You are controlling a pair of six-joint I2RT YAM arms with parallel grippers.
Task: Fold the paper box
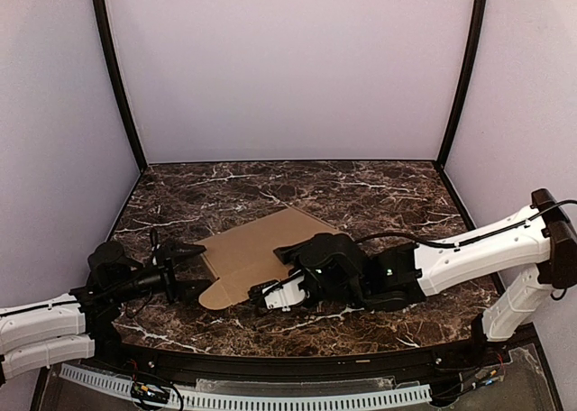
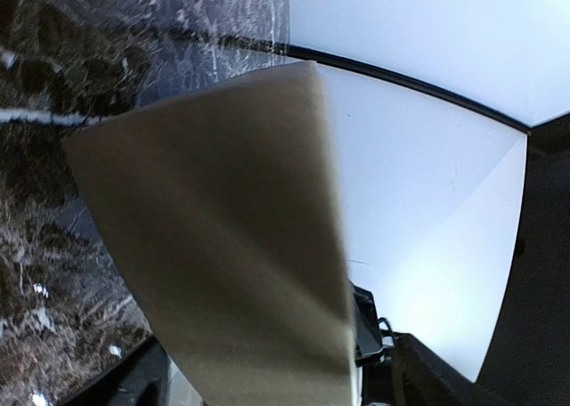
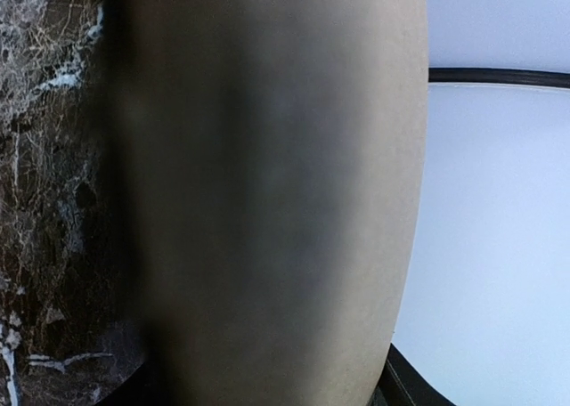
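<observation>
The paper box (image 1: 257,249) is a plain brown cardboard sheet held tilted above the dark marble table (image 1: 361,195), left of the table's centre and toward its near edge. A rounded flap sticks out at the sheet's near-left corner.

The left gripper (image 1: 192,269) sits at the box's left edge, level with the middle of that edge. Its wrist camera shows the cardboard (image 2: 232,246) very close, and the fingertips are spread wide, so the jaws are open.

The right gripper (image 1: 269,294) reaches in from the right, low over the box's near edge, just right of the rounded flap. Its wrist view is mostly blurred brown board (image 3: 267,201) – whether those jaws pinch the sheet or are spread I cannot tell.
</observation>
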